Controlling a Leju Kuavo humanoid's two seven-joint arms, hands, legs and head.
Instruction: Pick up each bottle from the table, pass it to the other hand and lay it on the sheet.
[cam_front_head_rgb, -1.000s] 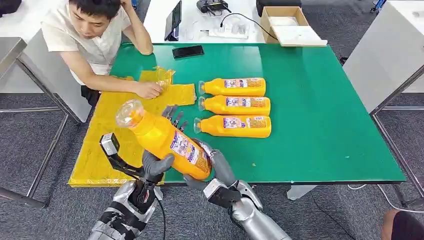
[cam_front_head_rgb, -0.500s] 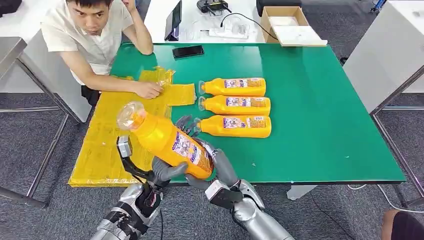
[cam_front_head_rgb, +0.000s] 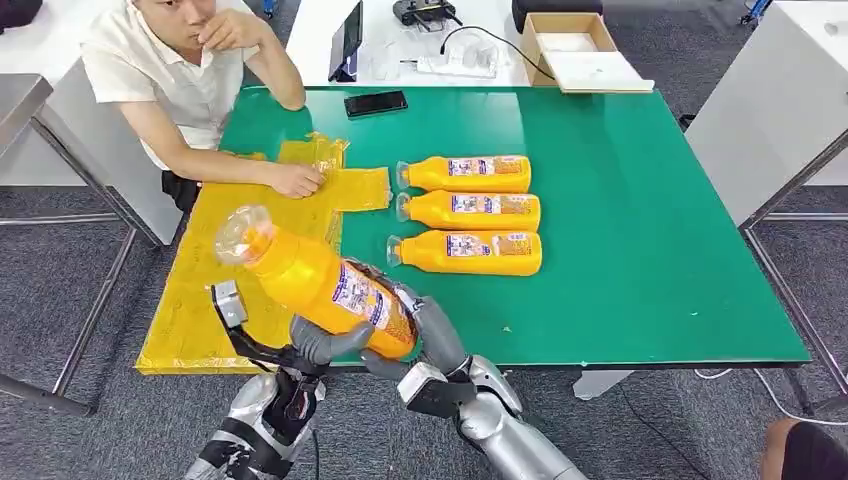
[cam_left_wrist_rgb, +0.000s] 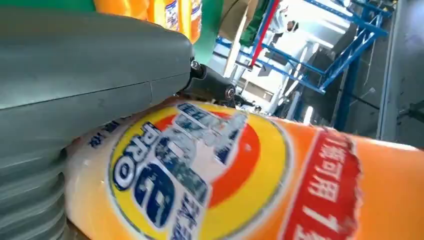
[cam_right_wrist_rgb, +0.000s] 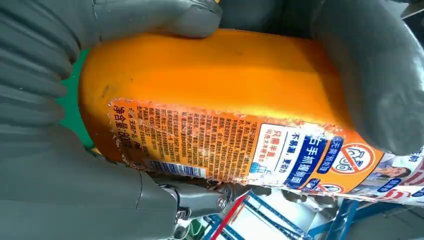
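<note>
An orange bottle (cam_front_head_rgb: 310, 280) with a clear cap hangs tilted over the table's near edge, cap toward the yellow sheet (cam_front_head_rgb: 190, 310). My left hand (cam_front_head_rgb: 318, 340) grips it from below at mid-body; its grey cover (cam_left_wrist_rgb: 75, 75) presses the label of the bottle (cam_left_wrist_rgb: 225, 170). My right hand (cam_front_head_rgb: 425, 325) wraps the bottle's base, and its thumb and fingers close round the bottle (cam_right_wrist_rgb: 210, 75) beside the ribbed cover of my right hand (cam_right_wrist_rgb: 50, 165). Three more orange bottles lie side by side on the green table (cam_front_head_rgb: 650, 250): far (cam_front_head_rgb: 465, 173), middle (cam_front_head_rgb: 470, 211), near (cam_front_head_rgb: 465, 253).
A person sits at the table's far left corner, one hand (cam_front_head_rgb: 297, 180) resting on the sheet near a crumpled piece of yellow film (cam_front_head_rgb: 328, 152). A black phone (cam_front_head_rgb: 376, 102) lies at the far edge. A cardboard box (cam_front_head_rgb: 580, 45) stands on the white table behind.
The bottle has shifted a little left toward the sheet. My left hand's fingers, spread behind the bottle before, now lie against it.
</note>
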